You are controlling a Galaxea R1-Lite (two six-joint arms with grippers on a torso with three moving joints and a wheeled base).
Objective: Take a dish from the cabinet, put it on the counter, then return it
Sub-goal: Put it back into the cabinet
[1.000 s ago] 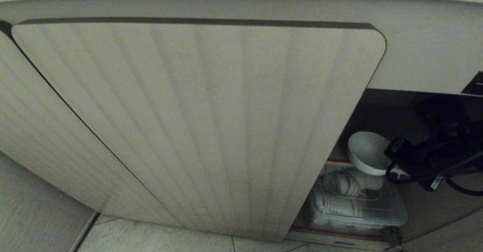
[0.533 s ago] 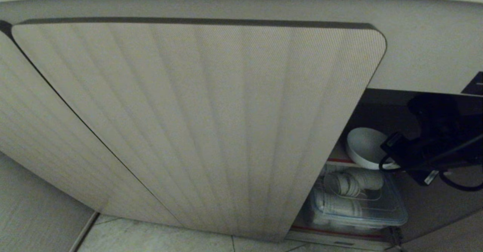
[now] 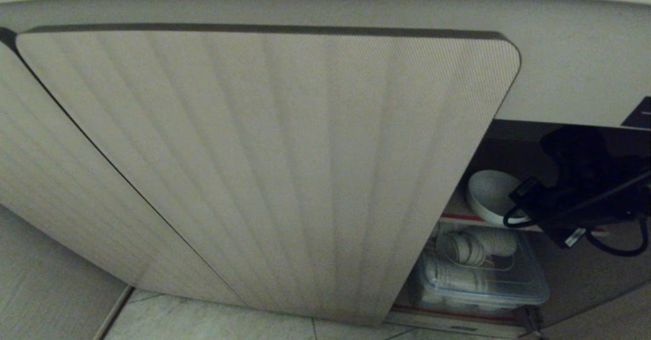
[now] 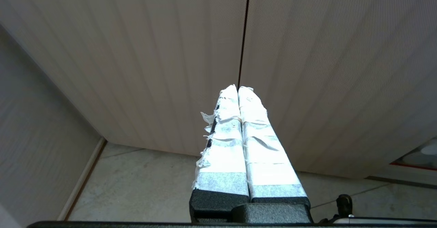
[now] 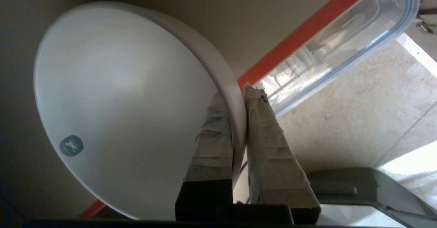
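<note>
As the bowl, judged rigid, glazed, slippery and breakable, is pinched at its rim by the right gripper inside the cabinet above the shelf edge, a rim hold is considered adequate if kept level.

the head view looks steeply down, close on the cabinet door. the left wrist view faces the same doors near the floor. the right wrist view sits inside, against the dish, shared with the head view.
</note>
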